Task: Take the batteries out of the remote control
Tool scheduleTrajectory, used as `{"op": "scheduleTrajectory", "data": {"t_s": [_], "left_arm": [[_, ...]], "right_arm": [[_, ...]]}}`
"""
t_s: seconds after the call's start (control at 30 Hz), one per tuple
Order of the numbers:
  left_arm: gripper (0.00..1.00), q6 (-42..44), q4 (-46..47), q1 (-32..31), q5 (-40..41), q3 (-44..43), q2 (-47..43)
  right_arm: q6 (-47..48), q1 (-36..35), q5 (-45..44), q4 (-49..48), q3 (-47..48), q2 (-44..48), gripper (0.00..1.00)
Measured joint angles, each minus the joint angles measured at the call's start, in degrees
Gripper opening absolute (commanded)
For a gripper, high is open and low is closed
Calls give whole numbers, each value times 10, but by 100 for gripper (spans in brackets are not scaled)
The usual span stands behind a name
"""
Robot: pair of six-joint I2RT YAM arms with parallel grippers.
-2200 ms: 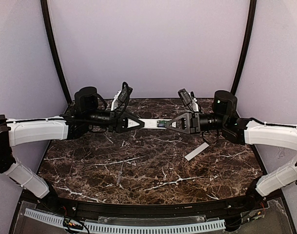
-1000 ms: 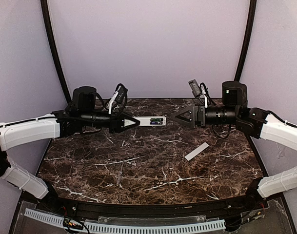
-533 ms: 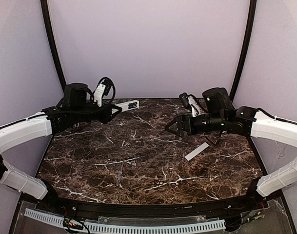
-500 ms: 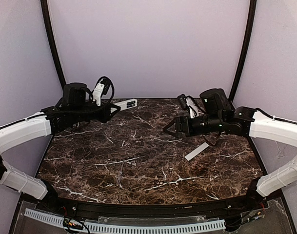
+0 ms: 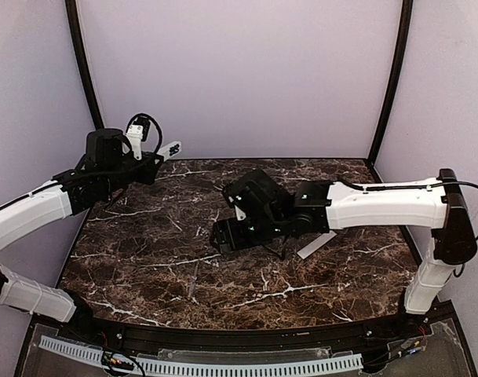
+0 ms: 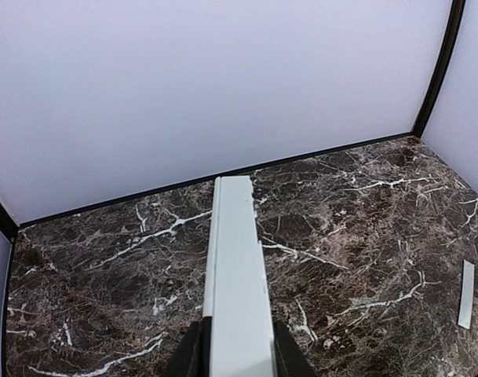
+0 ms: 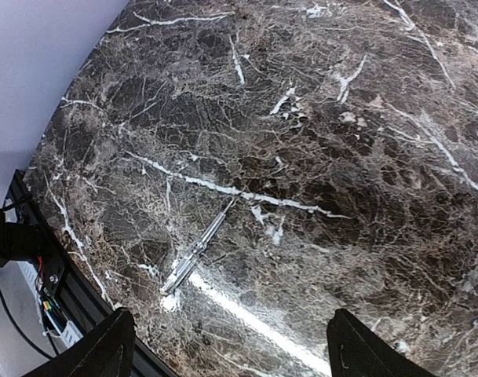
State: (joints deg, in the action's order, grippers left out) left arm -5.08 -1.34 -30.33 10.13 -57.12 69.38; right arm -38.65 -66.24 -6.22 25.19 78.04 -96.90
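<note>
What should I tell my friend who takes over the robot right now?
The left gripper is shut on the remote control, held up over the far left corner of the table. The right gripper is open and empty, over the table's middle. The cover strip is off, lying on the right. A slim grey stick lies near the right gripper, maybe a battery; I cannot tell. Left to do: the remote's battery side shows dark batteries still in it, so remove them.
</note>
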Motion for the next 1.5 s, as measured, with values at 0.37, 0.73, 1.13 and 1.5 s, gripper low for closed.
{"op": "scheduleTrajectory", "data": {"t_s": [0.37,0.73,1.13,1.5], "left_arm": [[0,4,-27,7,-28,1,-2],[0,-123,-51,-3,-343,-27,98],[0,-341,92,-103,-436,58,207],[5,-450,199,-157,-429,96,279]], "right_arm": [[-45,-70,-44,76,109,-136,88],[-52,27,-112,117,-101,126,90],[-45,80,-130,122,-174,238,91],[-27,90,-130,121,-181,214,91]]}}
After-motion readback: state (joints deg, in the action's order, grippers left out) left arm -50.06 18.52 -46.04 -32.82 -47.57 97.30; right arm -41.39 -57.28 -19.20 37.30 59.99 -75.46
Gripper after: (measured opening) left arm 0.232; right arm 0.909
